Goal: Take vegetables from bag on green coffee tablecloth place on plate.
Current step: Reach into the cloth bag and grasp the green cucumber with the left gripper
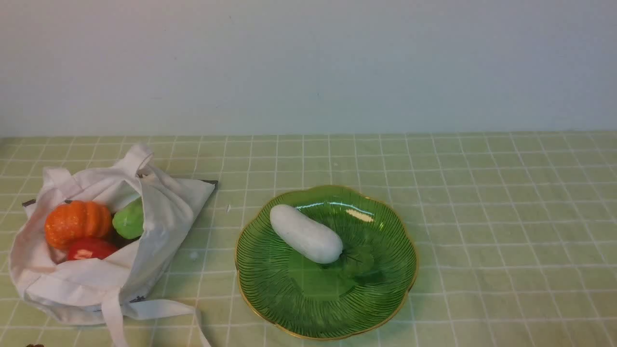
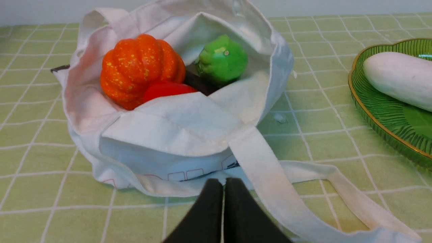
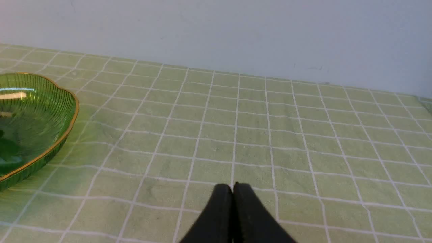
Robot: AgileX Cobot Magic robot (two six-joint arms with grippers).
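The white cloth bag [image 1: 159, 217] lies open at the left of the green coffee tablecloth [image 1: 482, 202]. Inside it sit an orange pumpkin [image 1: 77, 222], a light green gourd [image 1: 129, 220] and a red tomato [image 1: 91, 249]. A white oblong vegetable [image 1: 305, 233] lies on the dark green gold-rimmed plate [image 1: 385, 289] in the middle. In the left wrist view my left gripper [image 2: 223, 184] is shut and empty, just in front of the bag [image 2: 175, 135], with pumpkin [image 2: 141, 67], gourd [image 2: 222, 59] and tomato [image 2: 167, 90] beyond. My right gripper [image 3: 232, 189] is shut and empty over bare cloth, right of the plate [image 3: 64, 135].
The bag's long strap [image 2: 297, 199] trails over the cloth beside my left gripper, toward the plate [image 2: 378, 125]. A plain pale wall [image 1: 308, 62] closes off the back of the table. Neither arm shows in the front view.
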